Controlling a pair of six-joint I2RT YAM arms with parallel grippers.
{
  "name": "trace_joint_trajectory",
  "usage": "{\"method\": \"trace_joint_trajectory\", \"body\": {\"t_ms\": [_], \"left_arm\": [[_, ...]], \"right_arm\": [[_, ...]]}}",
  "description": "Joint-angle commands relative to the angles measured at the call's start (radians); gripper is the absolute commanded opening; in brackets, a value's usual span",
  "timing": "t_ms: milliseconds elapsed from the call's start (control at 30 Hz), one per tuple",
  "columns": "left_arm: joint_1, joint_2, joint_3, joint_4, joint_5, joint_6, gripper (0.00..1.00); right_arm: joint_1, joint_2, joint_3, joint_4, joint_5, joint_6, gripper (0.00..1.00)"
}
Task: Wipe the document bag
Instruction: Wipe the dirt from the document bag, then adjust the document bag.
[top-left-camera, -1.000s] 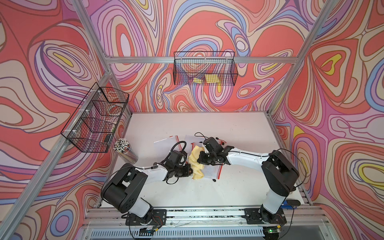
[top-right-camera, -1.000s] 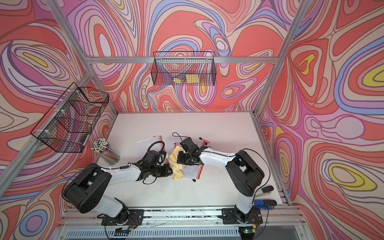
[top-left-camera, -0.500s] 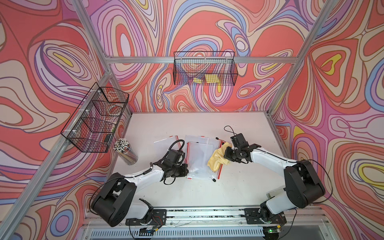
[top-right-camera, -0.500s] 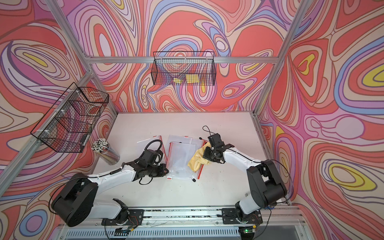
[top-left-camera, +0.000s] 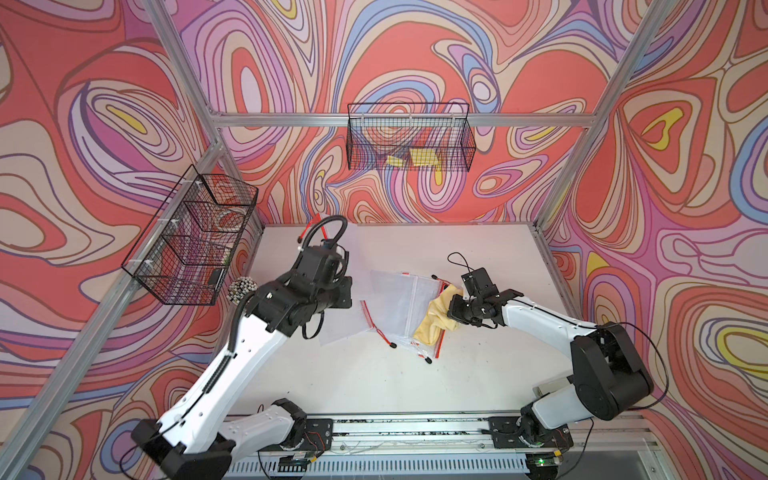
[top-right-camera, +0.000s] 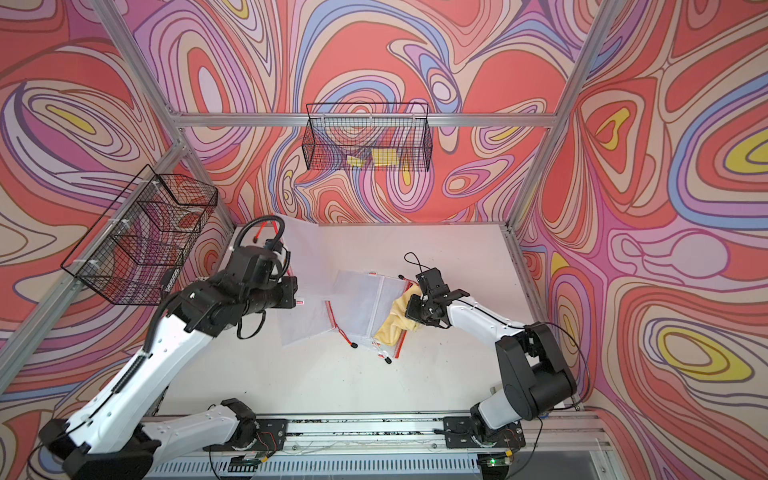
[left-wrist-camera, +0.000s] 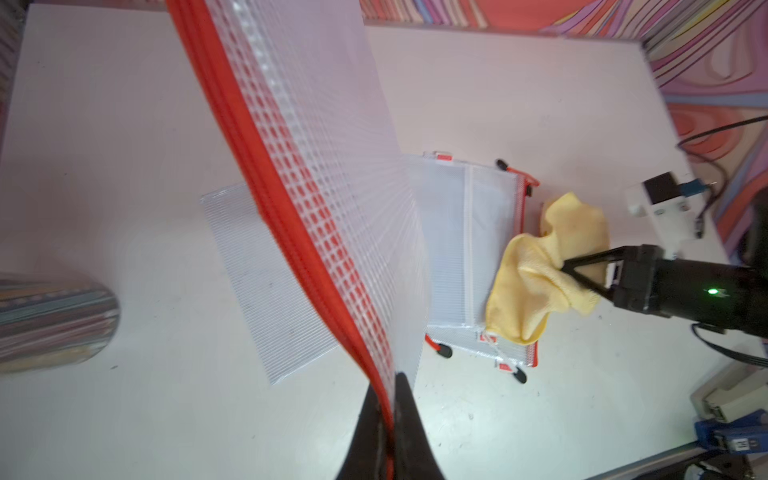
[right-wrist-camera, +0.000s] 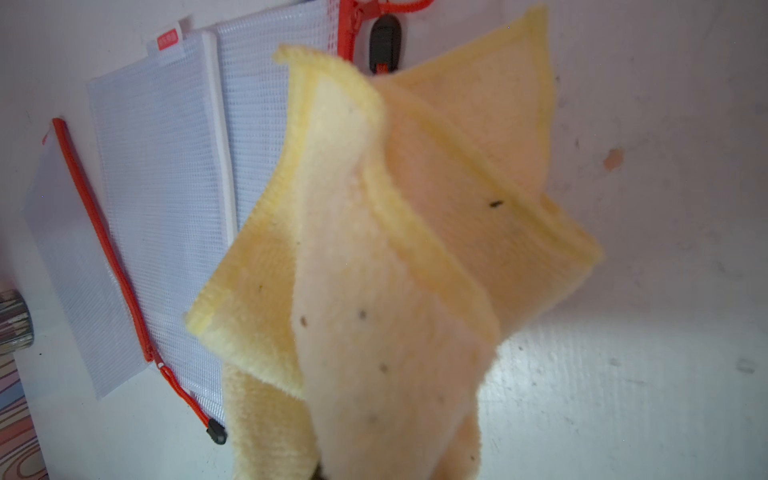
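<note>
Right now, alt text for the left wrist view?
The left hand pinches a clear mesh document bag by its red zipper edge, lifted above the white table. Beyond it, other clear mesh bags lie flat, and the right hand holds a crumpled yellow cloth over their edge.

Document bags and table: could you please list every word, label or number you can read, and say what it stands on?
No text is legible.
Red tag on a bag: white marks, too small to read.
Blue device: white label, blurred.
</note>
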Motion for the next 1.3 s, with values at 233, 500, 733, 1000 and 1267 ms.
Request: {"method": "trace_joint_trajectory", "body": {"t_ms": [233, 500, 733, 1000, 1267], "left_arm": [[-0.087, 0.436, 0.354, -0.676, -0.531, -0.104, 0.0], [-0.287, 0.632, 0.367, -0.584, -0.495, -0.142, 0.0], [-0.444, 0.848, 0.382, -0.502, -0.436, -0.172, 0.0], [-0.51, 0.779, 0.278, -0.165, -0.159, -0.106, 0.39], [-0.489, 0.475, -0.017, 0.15, -0.081, -0.139, 0.77]], "right_arm": [[0.0, -0.126, -0.044, -0.02, 0.034, 0.005, 0.0], [0.0, -0.196, -0.045, -0.067, 0.054, 0.003, 0.0], [-0.001, -0.323, 0.003, -0.196, 0.133, -0.011, 0.0], [-0.001, -0.415, 0.044, -0.308, 0.189, -0.017, 0.0], [0.001, -0.328, 0.124, -0.244, 0.11, -0.051, 0.0]]}}
